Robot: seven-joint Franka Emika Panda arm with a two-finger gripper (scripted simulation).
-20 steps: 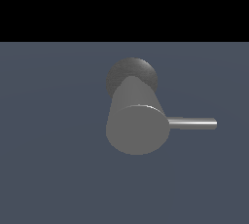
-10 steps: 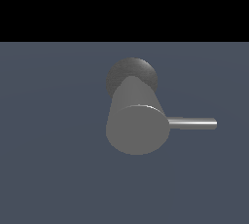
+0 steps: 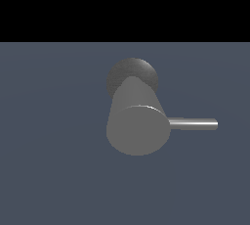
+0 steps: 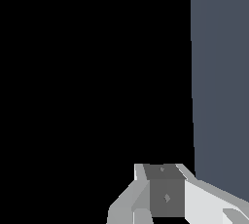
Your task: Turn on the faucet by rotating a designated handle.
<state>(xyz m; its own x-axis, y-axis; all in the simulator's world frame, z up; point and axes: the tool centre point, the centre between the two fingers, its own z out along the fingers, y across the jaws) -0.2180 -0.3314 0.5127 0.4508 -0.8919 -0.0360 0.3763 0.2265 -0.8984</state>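
Nothing here can be read. No lettering, label, brand mark, number or sign shows on the faucet (image 3: 137, 121), on its handle (image 3: 193, 123), or on the blue-grey table (image 3: 53, 146) around the faucet. The white claw (image 4: 163, 203) in the wrist view is bare of print as well.
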